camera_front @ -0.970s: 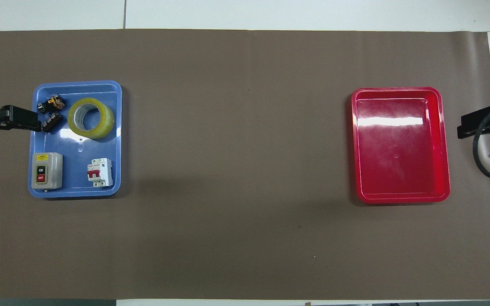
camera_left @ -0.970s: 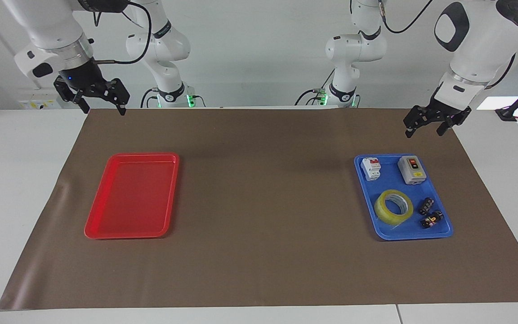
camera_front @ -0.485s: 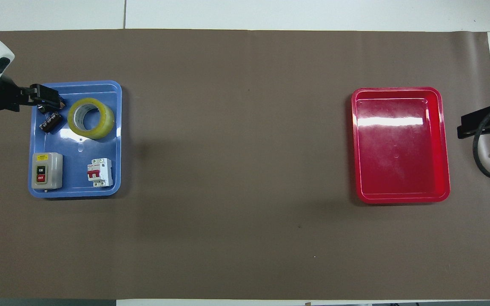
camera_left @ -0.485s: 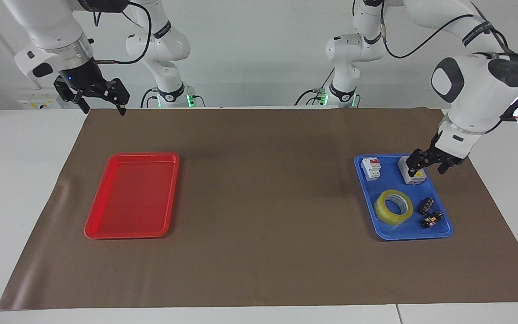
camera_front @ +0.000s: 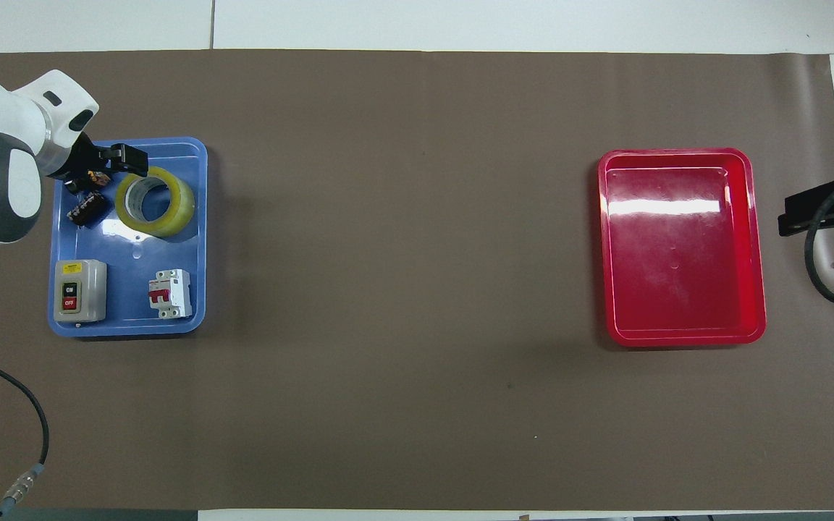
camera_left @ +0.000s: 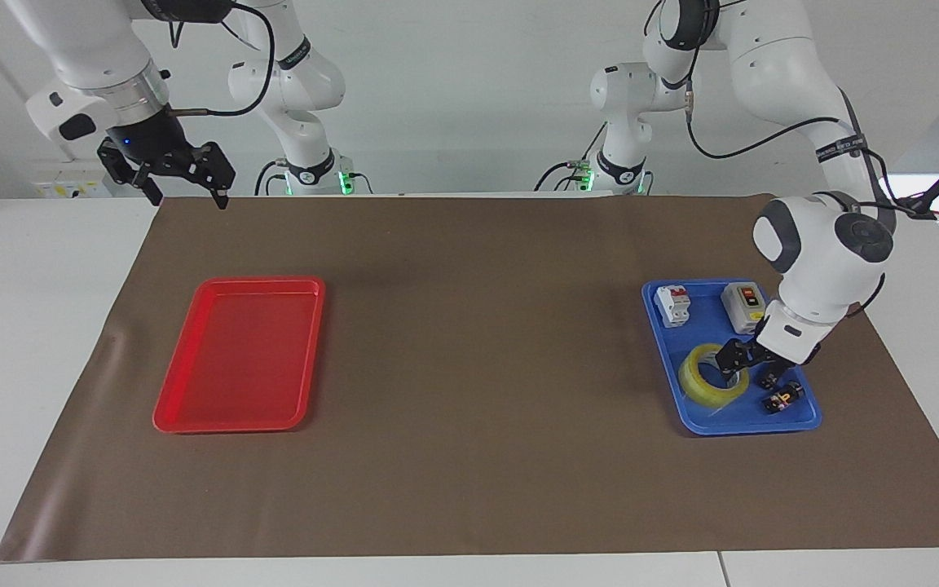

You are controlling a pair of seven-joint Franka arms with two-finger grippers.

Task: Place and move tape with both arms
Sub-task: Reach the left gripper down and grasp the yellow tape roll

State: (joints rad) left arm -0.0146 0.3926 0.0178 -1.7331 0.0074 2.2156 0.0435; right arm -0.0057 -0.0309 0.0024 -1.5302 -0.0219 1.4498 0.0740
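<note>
The yellow tape (camera_left: pixel 707 379) lies flat in the blue tray (camera_left: pixel 795 421) toward the left arm's end of the table; it also shows in the overhead view (camera_front: pixel 160 206). My left gripper (camera_left: pixel 751 368) is open and low over the tape's edge beside the black connectors, with one finger at the roll's hole. I cannot tell whether it touches the roll. In the overhead view it (camera_front: pixel 114 163) covers the tray's corner. My right gripper (camera_left: pixel 184 194) is open and empty, and waits high over the mat's edge near the red tray (camera_left: pixel 233 367).
The blue tray (camera_front: pixel 200 239) also holds a grey on/off switch box (camera_left: pixel 745 305), a white circuit breaker (camera_left: pixel 672 305) and two small black connectors (camera_left: pixel 782 399). The red tray (camera_front: pixel 677 246) is bare. A brown mat (camera_left: pixel 469 342) covers the table.
My left arm has swung down from over the mat's edge to the tape in the blue tray. The right arm has not moved.
</note>
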